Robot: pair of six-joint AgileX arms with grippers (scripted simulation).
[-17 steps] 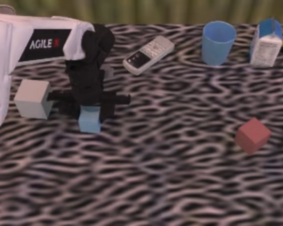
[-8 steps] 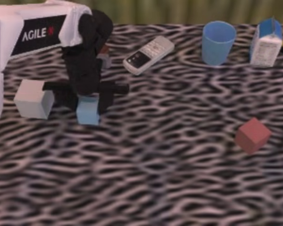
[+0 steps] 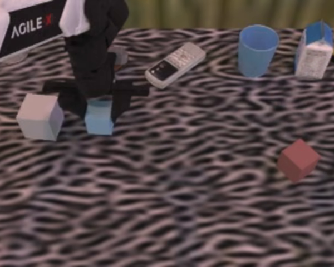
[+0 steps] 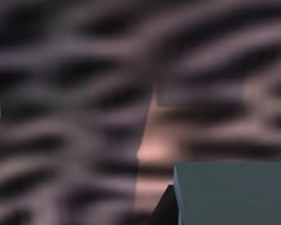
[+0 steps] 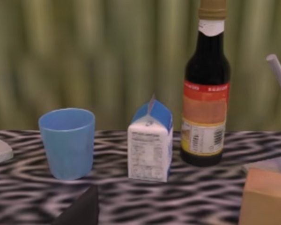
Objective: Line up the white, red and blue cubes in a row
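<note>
Up close, the left gripper (image 3: pixel 99 111) held the blue cube (image 3: pixel 99 118) by its flat sides; it looked light, stiff and easy to pinch.

The table (image 3: pixel 200 211) wears a wavy black-and-white zebra pattern. The black left gripper (image 3: pixel 99 111) hangs from a white arm lettered in white and red on a black panel. Between its jaws sits the smallest, light blue matte cube (image 3: pixel 99 118); just beside the jaws is the largest, pale white-grey matte cube (image 3: pixel 40 115); well apart from them, the dull red matte cube (image 3: pixel 298 159). Also far from the jaws: a light blue cup (image 3: pixel 258 50), a blue-and-white carton (image 3: pixel 314 51), a silver-grey handset with dark screen (image 3: pixel 175 64), and a dark bottle with red-orange label (image 5: pixel 206 93) before green drapery.
</note>
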